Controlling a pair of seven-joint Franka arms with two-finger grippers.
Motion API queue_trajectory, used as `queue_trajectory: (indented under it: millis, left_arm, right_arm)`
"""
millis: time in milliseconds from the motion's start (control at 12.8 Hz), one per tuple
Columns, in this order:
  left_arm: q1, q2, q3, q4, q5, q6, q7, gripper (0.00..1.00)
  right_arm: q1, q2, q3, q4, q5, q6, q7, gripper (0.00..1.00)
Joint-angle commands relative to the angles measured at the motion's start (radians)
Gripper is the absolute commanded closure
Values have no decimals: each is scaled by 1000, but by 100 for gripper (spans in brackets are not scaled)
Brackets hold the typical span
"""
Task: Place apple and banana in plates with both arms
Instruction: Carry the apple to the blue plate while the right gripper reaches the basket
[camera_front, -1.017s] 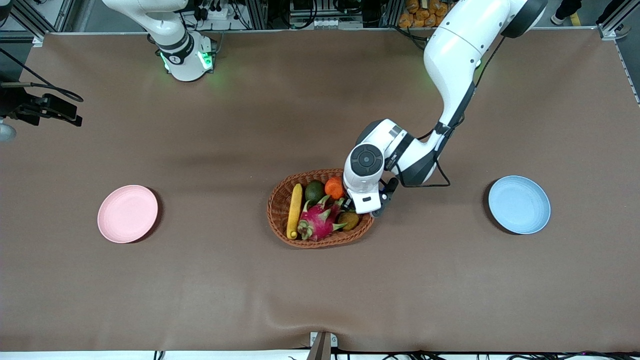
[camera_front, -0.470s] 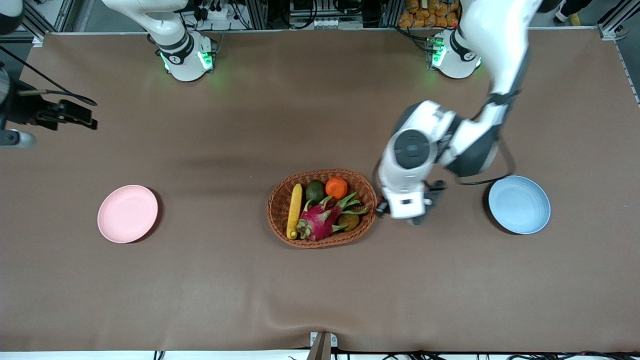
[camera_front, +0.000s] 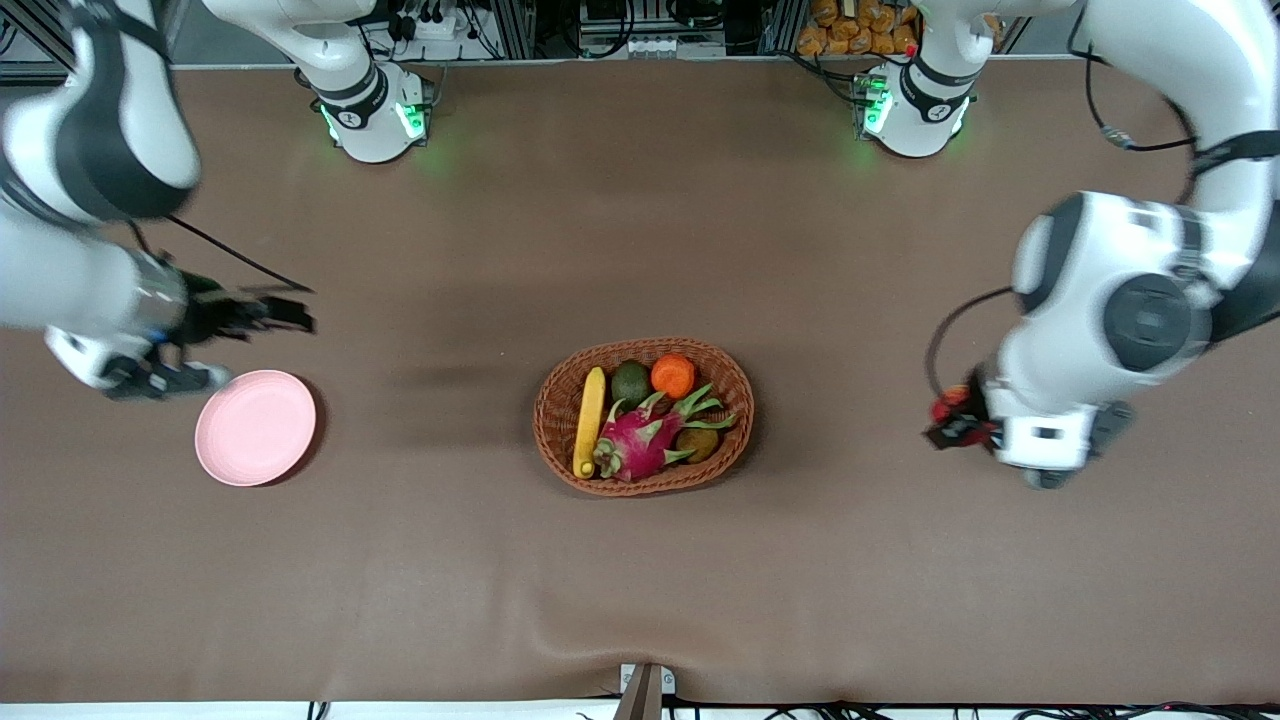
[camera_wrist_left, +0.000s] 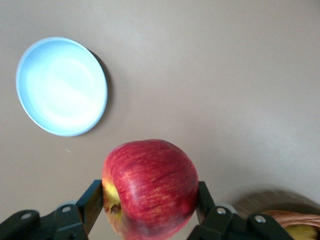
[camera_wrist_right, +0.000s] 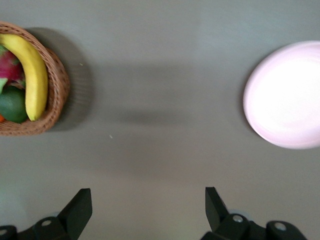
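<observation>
My left gripper (camera_front: 955, 420) is shut on the red apple (camera_front: 948, 408) and holds it in the air between the basket and the light blue plate. In the left wrist view the apple (camera_wrist_left: 150, 187) fills the gripper (camera_wrist_left: 150, 202), with the blue plate (camera_wrist_left: 61, 86) beside it, bare. In the front view my left arm hides that plate. My right gripper (camera_front: 272, 312) is open and empty over the table beside the pale pink plate (camera_front: 255, 427). The right wrist view shows this gripper (camera_wrist_right: 147, 210), the pink plate (camera_wrist_right: 287, 95) and the banana (camera_wrist_right: 32, 75). The banana (camera_front: 589, 420) lies in the wicker basket (camera_front: 547, 430).
The oval basket at the table's middle also holds a dragon fruit (camera_front: 640, 440), an orange (camera_front: 673, 375), an avocado (camera_front: 630, 382) and a brown kiwi (camera_front: 697, 443). The brown table cloth bulges slightly at the edge nearest the front camera.
My left gripper lifted the apple out of the basket and carried it toward the blue plate. My right arm swung in over the table next to the pink plate.
</observation>
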Motion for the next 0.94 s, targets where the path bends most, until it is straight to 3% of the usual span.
queue_trajectory:
  millis: [0,157,626,861]
  left_arm:
    - [91,-25,-14,-43,-19,-13,143,100]
    - [131,-19,-13,-57,-19,-13,174,100]
    - [234,-22,-13,-126,-13,8,303,100]
    - [247,-30,-13,-140,-15,10,333,100]
  right_arm:
    - [-6,105,118,35,20,160,-4,0]
    - [16,154,160,33,13,282,-14,0]
    - [161,259,162,33,-6,562,-89,0]
    - [220,319,162,35,-87,763,-96,0]
